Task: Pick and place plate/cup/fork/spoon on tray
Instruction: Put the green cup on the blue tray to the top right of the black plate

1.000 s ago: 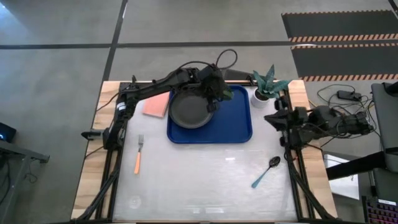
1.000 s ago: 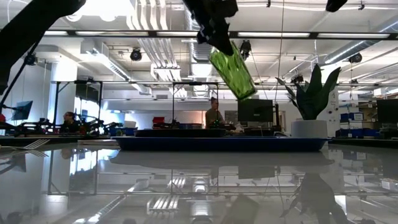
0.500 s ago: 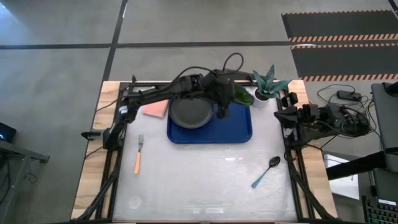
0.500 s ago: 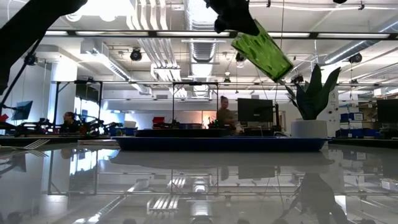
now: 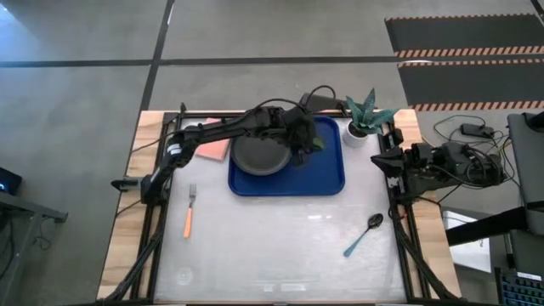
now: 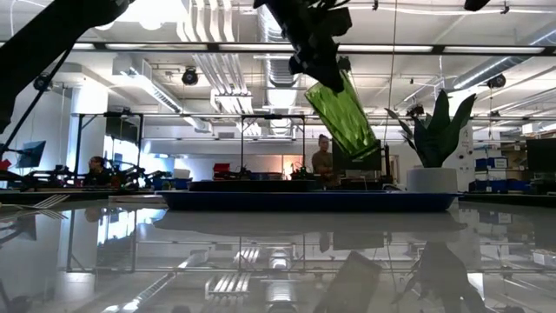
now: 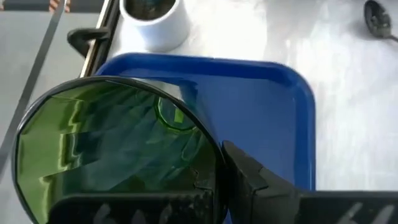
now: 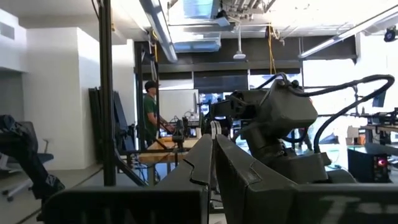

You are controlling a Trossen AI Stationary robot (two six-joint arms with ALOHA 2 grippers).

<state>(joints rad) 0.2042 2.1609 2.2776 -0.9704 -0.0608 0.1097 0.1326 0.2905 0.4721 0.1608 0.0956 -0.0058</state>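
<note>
Aloft, translucent green cup [image 6: 341,116], tilted, ribbed

Overhead looks straight down, low camera level across; both share the tray [image 5: 327,174] [image 6: 304,201].

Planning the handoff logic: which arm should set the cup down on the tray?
Left. The left gripper already holds the cup, tilted, above the tray beside the plate. The right gripper is shut and parked at the table's right edge.
</note>
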